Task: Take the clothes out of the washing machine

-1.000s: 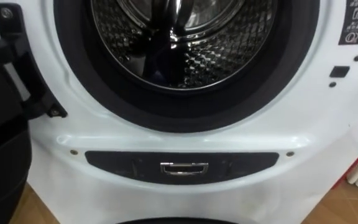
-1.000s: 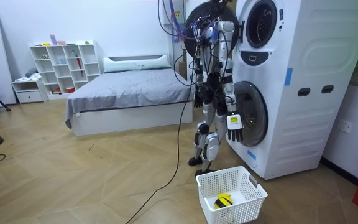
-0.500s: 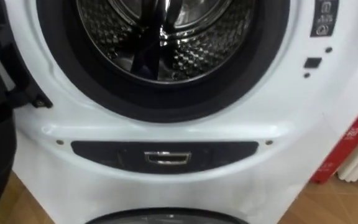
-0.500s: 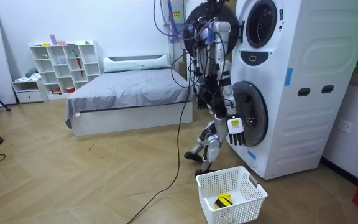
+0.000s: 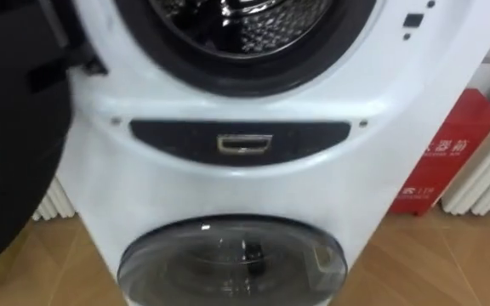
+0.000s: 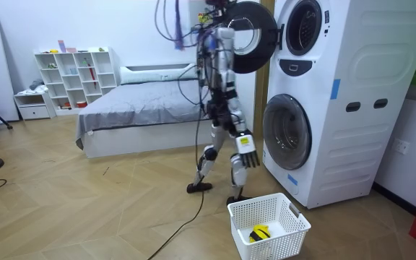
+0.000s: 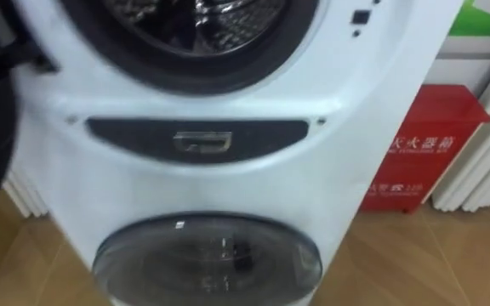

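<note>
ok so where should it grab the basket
Probably by the top rim at its two short ends, coming straight down from above. The basket stands upright and open on the floor. Its latticed walls flare outward and look thin, while the rim is a solid band that fingers could hook under. A yellow item lies inside, so lift it level.

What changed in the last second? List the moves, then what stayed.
The robot stepped back from the stacked washing machines toward the room view's left; its right hand went along, hanging low. The eye views dropped from the upper drum to the lower door, the camera's own shift. I see nothing taken hold of or let go. The upper door stayed open, the lower shut, the white basket in place.
</note>
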### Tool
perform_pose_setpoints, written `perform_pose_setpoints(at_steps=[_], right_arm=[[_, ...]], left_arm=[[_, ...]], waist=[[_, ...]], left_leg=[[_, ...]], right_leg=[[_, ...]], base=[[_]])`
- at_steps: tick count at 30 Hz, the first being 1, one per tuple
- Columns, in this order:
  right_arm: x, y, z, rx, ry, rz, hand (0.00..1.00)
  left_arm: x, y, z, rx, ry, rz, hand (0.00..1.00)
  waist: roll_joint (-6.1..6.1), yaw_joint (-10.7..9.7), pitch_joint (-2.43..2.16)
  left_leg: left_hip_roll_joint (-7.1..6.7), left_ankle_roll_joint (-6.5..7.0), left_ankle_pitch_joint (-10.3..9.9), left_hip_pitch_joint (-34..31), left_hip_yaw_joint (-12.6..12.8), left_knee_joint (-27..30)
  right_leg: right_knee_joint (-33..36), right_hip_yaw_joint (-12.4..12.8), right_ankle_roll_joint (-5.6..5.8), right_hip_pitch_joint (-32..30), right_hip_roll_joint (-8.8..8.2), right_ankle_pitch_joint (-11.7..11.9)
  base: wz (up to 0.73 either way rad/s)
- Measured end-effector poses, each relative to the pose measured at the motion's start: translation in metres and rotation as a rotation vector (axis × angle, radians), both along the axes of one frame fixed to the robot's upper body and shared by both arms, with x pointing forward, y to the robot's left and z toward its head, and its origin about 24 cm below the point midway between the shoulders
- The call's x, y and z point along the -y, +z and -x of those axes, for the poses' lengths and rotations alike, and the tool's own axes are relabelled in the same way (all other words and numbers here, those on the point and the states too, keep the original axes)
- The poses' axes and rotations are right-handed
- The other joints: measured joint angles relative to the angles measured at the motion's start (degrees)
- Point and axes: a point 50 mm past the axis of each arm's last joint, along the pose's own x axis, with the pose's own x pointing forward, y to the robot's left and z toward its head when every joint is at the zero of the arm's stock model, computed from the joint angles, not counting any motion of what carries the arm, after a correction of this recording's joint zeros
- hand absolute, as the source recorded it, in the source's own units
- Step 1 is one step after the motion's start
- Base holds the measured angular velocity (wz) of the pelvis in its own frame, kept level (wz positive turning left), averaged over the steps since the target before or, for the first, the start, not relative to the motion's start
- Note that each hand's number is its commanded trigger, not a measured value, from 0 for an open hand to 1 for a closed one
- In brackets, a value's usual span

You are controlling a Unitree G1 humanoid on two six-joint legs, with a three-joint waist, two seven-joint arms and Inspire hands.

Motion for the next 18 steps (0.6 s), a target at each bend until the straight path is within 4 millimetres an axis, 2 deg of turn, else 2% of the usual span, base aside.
perform_pose_setpoints(at_steps=[1, 2, 3, 4, 5, 6, 7, 8, 9, 10, 11, 12, 13, 15, 17, 18], right_arm=[[0.001, -0.001, 0.006, -0.013, -0.022, -0.005, 0.00], [0.001, -0.001, 0.008, -0.017, -0.035, -0.006, 0.00], [0.002, -0.001, 0.010, -0.019, -0.055, -0.010, 0.00], [0.002, -0.001, 0.016, -0.027, -0.082, -0.014, 0.00], [0.003, -0.001, 0.020, -0.035, -0.093, -0.012, 0.00], [0.004, -0.001, 0.021, -0.036, -0.098, -0.011, 0.00], [0.006, -0.001, 0.022, -0.039, -0.095, -0.002, 0.00], [0.007, 0.000, 0.022, -0.041, -0.091, 0.001, 0.00], [0.007, -0.001, 0.022, -0.044, -0.078, 0.003, 0.00], [0.006, -0.001, 0.019, -0.038, -0.075, -0.001, 0.00], [0.007, 0.000, 0.016, -0.032, -0.074, 0.004, 0.00], [0.008, 0.000, 0.016, -0.035, -0.064, 0.011, 0.00], [0.004, -0.001, 0.015, -0.037, -0.050, 0.000, 0.00], [-0.003, -0.002, 0.015, -0.039, -0.032, -0.022, 0.00], [-0.004, -0.003, 0.016, -0.041, -0.030, -0.031, 0.00], [-0.004, -0.003, 0.016, -0.042, -0.031, -0.032, 0.00]], left_arm=[[0.001, -0.002, 0.008, -0.018, 0.028, 0.013, 0.00], [0.001, -0.002, 0.012, -0.026, 0.045, 0.020, 0.00], [0.001, -0.004, 0.019, -0.042, 0.080, 0.029, 0.00], [0.000, -0.005, 0.025, -0.060, 0.116, 0.032, 0.00], [-0.001, -0.004, 0.023, -0.052, 0.114, 0.025, 0.00], [-0.003, -0.004, 0.023, -0.047, 0.113, 0.022, 0.00], [-0.003, -0.004, 0.022, -0.043, 0.113, 0.021, 0.00], [-0.003, -0.004, 0.023, -0.044, 0.113, 0.021, 0.00], [-0.005, -0.003, 0.024, -0.043, 0.118, 0.019, 0.00], [-0.006, -0.003, 0.024, -0.037, 0.133, 0.029, 0.00], [-0.004, -0.004, 0.024, -0.032, 0.143, 0.041, 0.00], [-0.002, -0.004, 0.023, -0.025, 0.154, 0.049, 0.00], [-0.005, -0.003, 0.025, -0.024, 0.159, 0.040, 0.00], [-0.011, -0.003, 0.027, -0.026, 0.190, 0.030, 0.00], [-0.014, -0.003, 0.034, -0.035, 0.224, 0.025, 0.00], [-0.015, -0.003, 0.035, -0.034, 0.241, 0.026, 0.00]], waist=[[-0.50, -0.1, 0.09], [-0.58, -0.4, 0.09], [-0.38, -0.6, 0.20], [-0.37, -1.4, 0.25], [0.02, -2.3, 0.08], [0.11, -2.5, 0.02], [-0.83, -2.4, 0.38], [-1.02, -2.3, 0.32], [-2.28, -2.1, 0.01], [-2.76, -0.6, -0.22], [-2.11, -0.1, -0.04], [-1.63, 0.5, -0.07], [-2.07, 0.9, -0.25], [-2.65, 0.9, -0.36], [-3.25, 1.1, -0.52], [-3.41, 1.1, -0.47]], left_leg=[[-1.63, 1.14, 1.1, -0.3, 0.6, 0.0], [-2.30, 1.76, 1.6, -0.7, 1.1, 0.1], [-3.07, 3.11, 2.3, -1.4, 1.8, 0.2], [-2.69, 3.22, 3.4, -2.2, 3.0, 0.2], [-1.94, 2.76, 4.6, -3.0, 4.8, 0.0], [-1.46, 2.23, 5.2, -3.1, 6.7, -0.4], [-1.28, 1.47, 6.2, -3.0, 9.6, -1.2], [-1.32, 1.14, 6.5, -3.1, 10.8, -1.2], [-2.36, 0.82, 6.7, -3.2, 11.8, -0.7], [-4.08, 0.69, 7.0, -3.5, 12.0, -0.2], [-4.27, 1.03, 7.4, -3.7, 11.9, -0.2], [-4.94, 1.51, 8.5, -3.8, 9.9, -1.6], [-4.78, 1.43, 9.8, -3.6, 9.7, -3.4], [-4.33, 1.38, 11.1, -2.7, 10.4, -5.9], [-3.82, 1.22, 11.4, -2.2, 11.2, -6.6], [-3.82, 1.15, 11.4, -2.1, 11.2, -6.7]], right_leg=[[-3.2, 0.6, 1.39, 1.2, -0.99, 3.2], [-4.8, 1.0, 2.89, 1.7, -1.60, 4.9], [-5.7, 2.2, 6.18, 2.1, -2.78, 6.6], [-1.1, 2.2, 6.02, 2.7, -4.14, 2.7], [4.6, 2.2, 5.47, 4.0, -5.67, -3.1], [7.8, 2.2, 5.46, 4.9, -6.68, -6.1], [12.9, 2.5, 6.67, 7.0, -8.76, -11.4], [14.5, 2.8, 7.08, 8.2, -9.41, -13.3], [14.4, 4.2, 8.48, 9.6, -10.49, -15.8], [10.7, 5.0, 7.68, 9.9, -10.66, -17.4], [9.6, 5.4, 8.16, 9.9, -10.28, -17.1], [6.9, 6.2, 8.23, 10.3, -9.38, -15.8], [4.5, 6.3, 7.71, 10.8, -8.86, -14.2], [1.4, 6.3, 7.39, 11.7, -8.29, -11.9], [-1.7, 6.4, 7.51, 13.3, -7.35, -9.7], [-1.9, 6.4, 7.32, 13.7, -7.23, -9.5]], base=[[-0.12], [-0.09], [0.09], [0.38], [0.57], [0.63], [0.41], [0.35], [0.00], [-0.24], [-0.51], [-0.53], [-0.42], [-0.29], [-0.21], [-0.05]])
